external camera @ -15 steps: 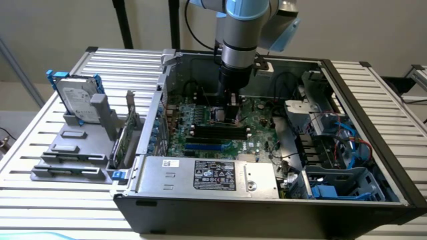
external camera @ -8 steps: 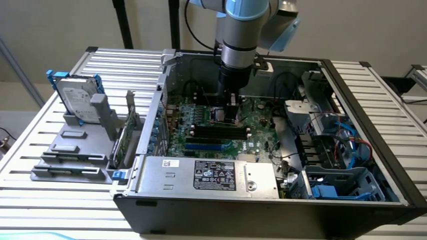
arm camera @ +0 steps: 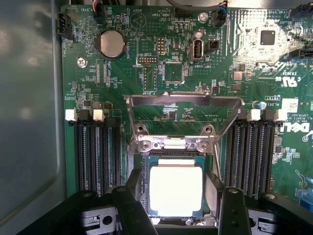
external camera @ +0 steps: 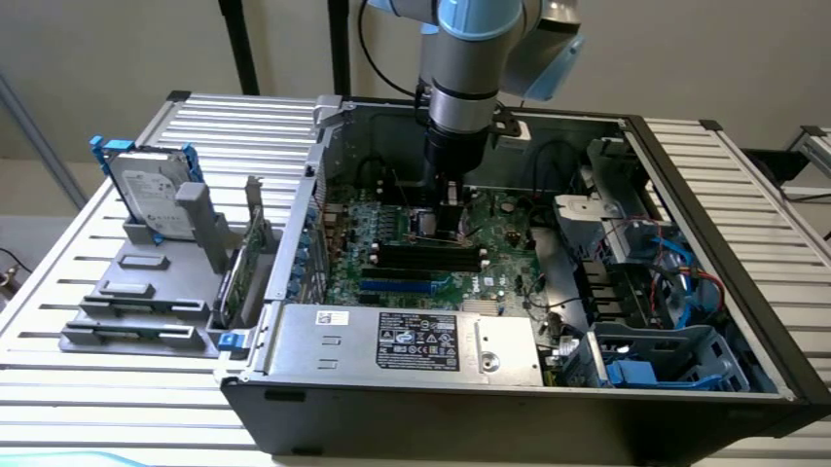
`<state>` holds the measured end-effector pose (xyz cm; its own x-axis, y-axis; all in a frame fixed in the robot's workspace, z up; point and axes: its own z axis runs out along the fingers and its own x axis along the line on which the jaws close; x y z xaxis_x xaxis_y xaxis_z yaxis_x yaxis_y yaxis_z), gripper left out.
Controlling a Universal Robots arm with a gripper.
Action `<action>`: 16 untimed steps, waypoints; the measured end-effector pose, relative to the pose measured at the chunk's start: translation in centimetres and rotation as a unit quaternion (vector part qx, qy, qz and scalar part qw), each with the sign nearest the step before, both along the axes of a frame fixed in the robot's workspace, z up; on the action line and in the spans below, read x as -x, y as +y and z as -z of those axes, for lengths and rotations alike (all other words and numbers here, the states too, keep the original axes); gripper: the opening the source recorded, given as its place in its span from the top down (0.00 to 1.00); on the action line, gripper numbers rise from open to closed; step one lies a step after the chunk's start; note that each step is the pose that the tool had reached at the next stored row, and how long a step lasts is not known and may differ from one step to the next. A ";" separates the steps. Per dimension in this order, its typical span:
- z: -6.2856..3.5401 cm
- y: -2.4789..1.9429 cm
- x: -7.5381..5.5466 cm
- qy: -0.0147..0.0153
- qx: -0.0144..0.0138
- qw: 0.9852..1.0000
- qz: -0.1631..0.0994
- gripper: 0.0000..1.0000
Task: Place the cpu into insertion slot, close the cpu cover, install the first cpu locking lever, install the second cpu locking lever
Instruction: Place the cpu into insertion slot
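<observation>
Soft, even light falls on the green motherboard (arm camera: 122,83). Near its middle the cpu (arm camera: 175,190) glows so white from glare that its face looks blank. The metal cpu cover (arm camera: 185,105) beside it shines a little. In the exterior view the case (external camera: 389,131) around the motherboard is dim and shadowy. The slatted table (external camera: 117,409) outside it is bright.

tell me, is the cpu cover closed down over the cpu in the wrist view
No, the cpu cover is hinged open, away from the insertion slot, and the pale face of the cpu lies bare in it.
</observation>
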<state>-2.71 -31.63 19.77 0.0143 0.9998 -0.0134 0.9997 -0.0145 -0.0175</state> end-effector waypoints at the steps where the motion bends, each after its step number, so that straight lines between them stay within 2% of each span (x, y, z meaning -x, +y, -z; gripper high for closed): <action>1: 0.00 0.00 0.0 0.000 -0.001 1.000 0.000 0.38; 8: -0.10 -0.01 0.0 0.000 -0.002 1.000 0.000 0.38; 14: -1.44 -0.01 0.1 0.000 -0.002 1.000 0.000 0.38; 15: -1.65 -0.02 0.3 0.000 -0.002 1.000 0.000 0.40; 16: -1.80 -0.04 0.5 0.000 -0.002 1.000 0.000 0.46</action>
